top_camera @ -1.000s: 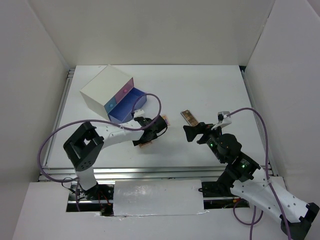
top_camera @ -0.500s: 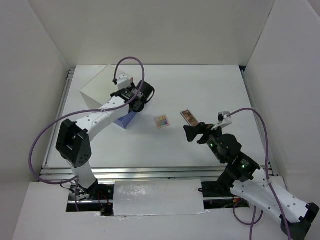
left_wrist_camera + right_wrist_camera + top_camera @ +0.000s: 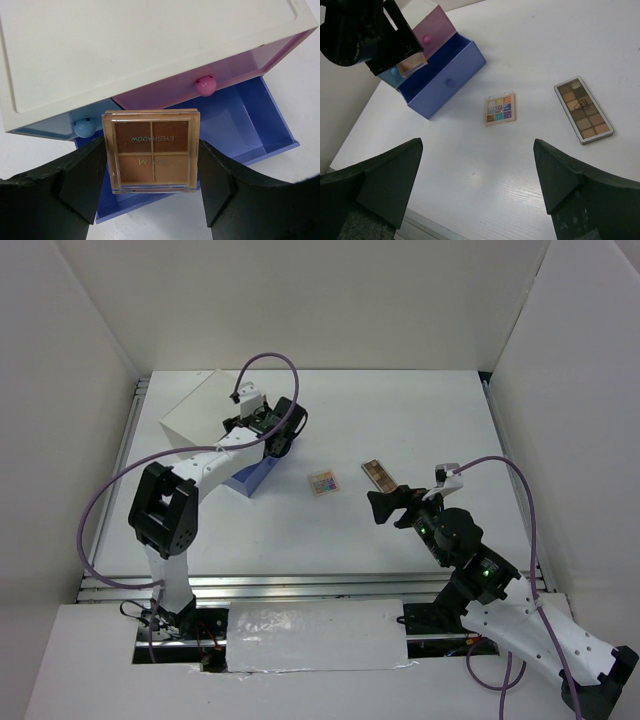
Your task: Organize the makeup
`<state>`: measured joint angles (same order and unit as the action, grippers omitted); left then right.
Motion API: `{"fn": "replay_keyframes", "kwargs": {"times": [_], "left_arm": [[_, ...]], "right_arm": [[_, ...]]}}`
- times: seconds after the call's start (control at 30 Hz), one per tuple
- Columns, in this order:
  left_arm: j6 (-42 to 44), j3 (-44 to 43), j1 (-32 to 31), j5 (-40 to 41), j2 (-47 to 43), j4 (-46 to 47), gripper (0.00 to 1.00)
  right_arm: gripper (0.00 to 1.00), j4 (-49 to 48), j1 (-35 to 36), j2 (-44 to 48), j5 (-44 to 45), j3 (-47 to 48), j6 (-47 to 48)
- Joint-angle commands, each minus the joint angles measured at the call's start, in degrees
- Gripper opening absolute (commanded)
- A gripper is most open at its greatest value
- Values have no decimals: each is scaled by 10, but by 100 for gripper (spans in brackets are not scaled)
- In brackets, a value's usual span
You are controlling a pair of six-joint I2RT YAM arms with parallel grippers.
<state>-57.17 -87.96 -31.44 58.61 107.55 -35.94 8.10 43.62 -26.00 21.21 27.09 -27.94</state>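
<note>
Brown four-pan palette (image 3: 151, 137) pinched between left gripper (image 3: 151, 155) jaws, over open blue drawer (image 3: 250, 120). Right gripper (image 3: 477, 150) jaws spread wide above table (image 3: 530, 45); multicolour square palette (image 3: 500, 108) and long palette (image 3: 583, 109) lie there, apart.

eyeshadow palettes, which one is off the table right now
The brown four-pan palette, held in the left gripper over the open blue drawer. The colourful square palette and the long brown palette both lie flat on the table.

Left arm (image 3: 205, 470): stretched toward the far left, wrist tilted down.
Left gripper (image 3: 151, 155): fingers clamped on the four-pan eyeshadow palette (image 3: 151, 147).
Right arm (image 3: 480, 575): folded, near right.
Right gripper (image 3: 476, 150): jaws wide apart.
</note>
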Motion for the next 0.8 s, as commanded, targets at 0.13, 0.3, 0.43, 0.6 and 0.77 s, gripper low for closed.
{"fn": "replay_keyframes", "kwargs": {"times": [0.13,0.3,0.43,0.6,0.77], "left_arm": [[-8,-9,5,34,24,20,70],[-36,2,7,35,37,11,82],[-51,14,7,22,35,8,99],[-59,20,3,6,18,3,99],[-10,0,-47,-2,-3,10,99]], "right_arm": [[100,-28,-3,-2,0,-1,11],[100,-30,-3,-2,-4,-2,13],[100,-32,-3,-4,-4,-2,14],[100,-33,-3,-6,-6,-2,14],[100,-34,-3,-4,-2,-4,11]]}}
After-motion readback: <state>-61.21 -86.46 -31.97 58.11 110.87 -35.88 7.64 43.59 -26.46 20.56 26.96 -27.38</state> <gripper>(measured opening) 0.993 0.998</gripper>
